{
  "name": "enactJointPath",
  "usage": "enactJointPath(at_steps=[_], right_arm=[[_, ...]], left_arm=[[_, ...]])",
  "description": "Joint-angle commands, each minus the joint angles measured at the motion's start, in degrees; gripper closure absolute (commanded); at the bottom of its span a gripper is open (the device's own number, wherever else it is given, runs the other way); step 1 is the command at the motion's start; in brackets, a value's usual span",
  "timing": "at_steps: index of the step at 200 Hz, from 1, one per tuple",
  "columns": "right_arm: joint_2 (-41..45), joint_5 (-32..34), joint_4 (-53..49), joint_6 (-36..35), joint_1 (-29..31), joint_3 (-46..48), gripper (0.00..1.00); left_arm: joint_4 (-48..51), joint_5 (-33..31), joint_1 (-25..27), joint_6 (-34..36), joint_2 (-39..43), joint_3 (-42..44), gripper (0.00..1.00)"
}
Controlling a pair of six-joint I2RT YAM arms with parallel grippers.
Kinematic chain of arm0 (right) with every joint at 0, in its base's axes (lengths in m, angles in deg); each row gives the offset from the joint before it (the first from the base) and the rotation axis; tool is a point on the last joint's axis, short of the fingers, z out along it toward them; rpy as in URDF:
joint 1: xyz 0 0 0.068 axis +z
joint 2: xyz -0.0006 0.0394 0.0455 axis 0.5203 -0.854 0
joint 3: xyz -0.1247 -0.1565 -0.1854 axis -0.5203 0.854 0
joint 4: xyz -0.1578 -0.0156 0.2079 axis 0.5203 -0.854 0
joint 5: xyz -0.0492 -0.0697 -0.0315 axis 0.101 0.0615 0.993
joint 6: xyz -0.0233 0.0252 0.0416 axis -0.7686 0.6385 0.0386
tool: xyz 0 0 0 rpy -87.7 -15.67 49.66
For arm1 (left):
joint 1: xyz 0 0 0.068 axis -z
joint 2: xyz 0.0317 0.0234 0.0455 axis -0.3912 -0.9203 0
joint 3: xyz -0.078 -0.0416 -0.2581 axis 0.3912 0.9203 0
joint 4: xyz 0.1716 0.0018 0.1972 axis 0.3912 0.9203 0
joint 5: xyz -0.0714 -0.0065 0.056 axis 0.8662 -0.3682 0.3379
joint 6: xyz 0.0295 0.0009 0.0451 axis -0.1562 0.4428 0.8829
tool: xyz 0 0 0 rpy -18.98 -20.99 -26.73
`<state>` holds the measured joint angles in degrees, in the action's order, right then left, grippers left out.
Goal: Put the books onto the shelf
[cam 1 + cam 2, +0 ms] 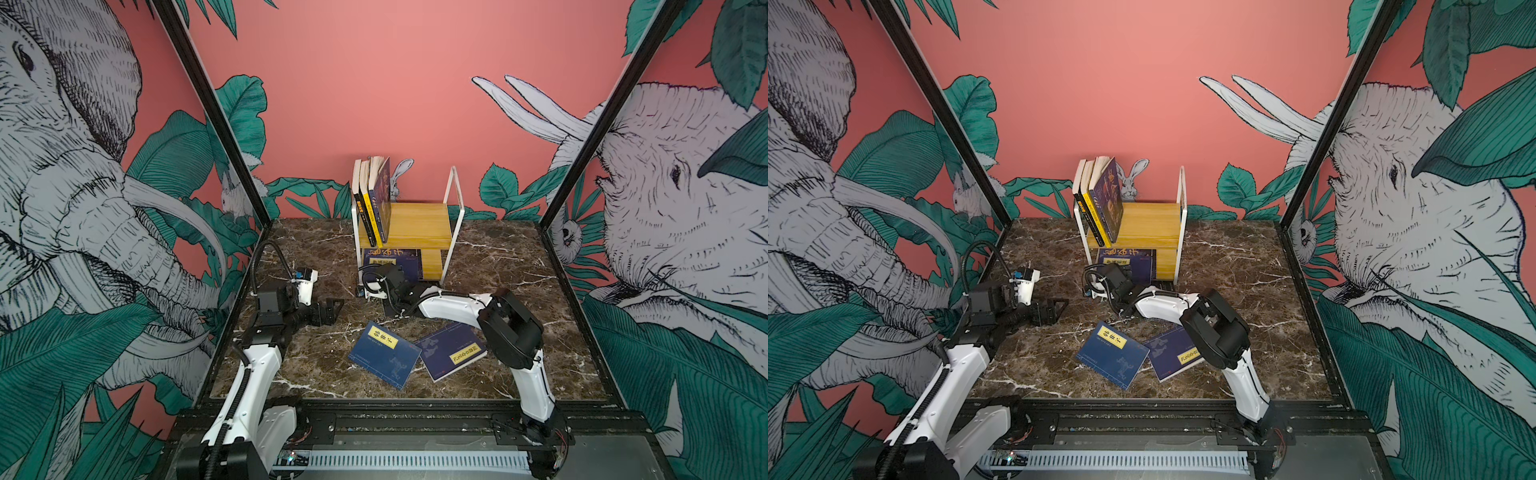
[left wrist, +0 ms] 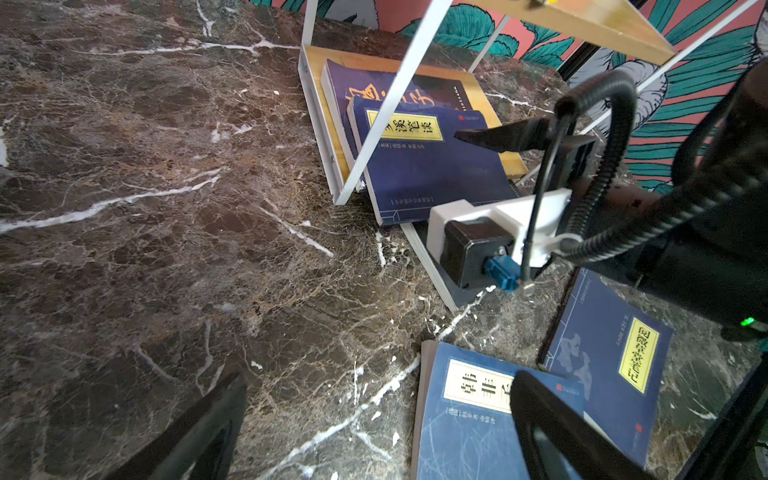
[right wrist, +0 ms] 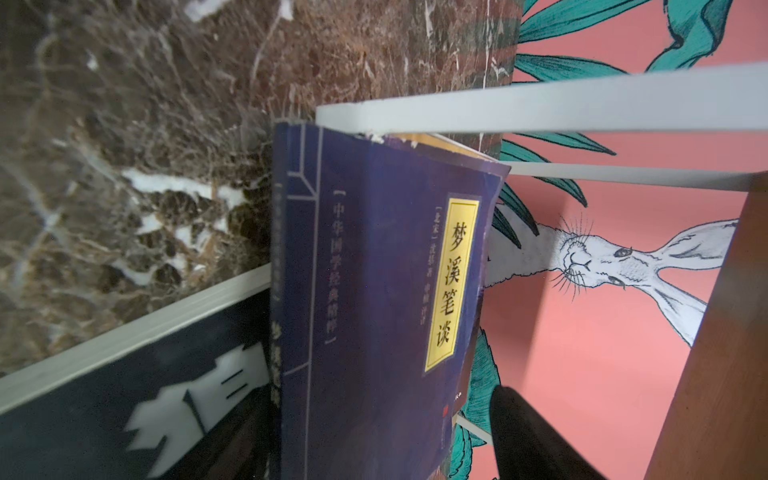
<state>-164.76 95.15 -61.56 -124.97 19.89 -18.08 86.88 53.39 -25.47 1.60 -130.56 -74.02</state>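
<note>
A dark marbled surface (image 1: 498, 291) fills the floor of the booth. The shelf (image 1: 415, 241) stands at its far edge, in front of the pink wall (image 1: 415, 83). The left arm (image 1: 257, 365) and the right arm (image 1: 449, 307) reach in from the near side.

On the shelf's upper board (image 1: 419, 220), three books (image 1: 374, 199) stand at the left end, leaning: a black spine, a yellow spine, then a navy cover. On the lower board (image 1: 432, 264), a pair of navy books (image 2: 415, 166) lies flat and stacked. The top one has a yellow label and juts out past the board's front edge. Under that jutting end, a black book (image 3: 124, 395) with white characters lies on the surface. Nearer the front, two more navy books (image 1: 384, 353) lie flat on the surface, touching at one corner.

The right gripper (image 1: 386, 272) is at the shelf's lower front, spread wide with the jutting navy book between its fingers. The one finger (image 3: 528, 436) I can see clearly stands off the cover. The left gripper (image 1: 330, 309) hangs high over bare surface on the left, well apart from the shelf. It is spread wide and holds nothing.
</note>
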Motion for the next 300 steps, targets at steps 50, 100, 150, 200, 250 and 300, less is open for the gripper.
enactJointPath(at_steps=[50,100,150,200,250,300], right_arm=[[5.26,-5.50,-9.21,3.51,-0.27,-0.94,0.17],[1.32,-3.52,-11.46,5.68,-0.95,-6.26,0.21],[0.39,-5.38,-13.53,6.36,-1.50,-8.60,0.22],[1.22,-14.90,-19.83,9.45,-1.88,-10.32,0.22],[-2.18,-14.18,-21.90,9.27,-2.28,-13.65,0.25],[-4.48,-13.21,-23.87,9.05,-2.82,-15.15,0.27]], left_arm=[[-1.00,0.89,0.22,0.41,1.15,0.47,0.01],[-0.30,0.89,0.17,0.45,0.74,0.36,0.01],[-0.21,0.89,0.15,0.67,0.73,0.28,0.01],[-0.18,0.89,0.11,0.64,0.51,0.21,0.01],[0.12,0.89,0.13,0.66,0.43,0.13,0.01],[-0.05,0.78,0.11,0.67,-0.03,0.08,0.01]])
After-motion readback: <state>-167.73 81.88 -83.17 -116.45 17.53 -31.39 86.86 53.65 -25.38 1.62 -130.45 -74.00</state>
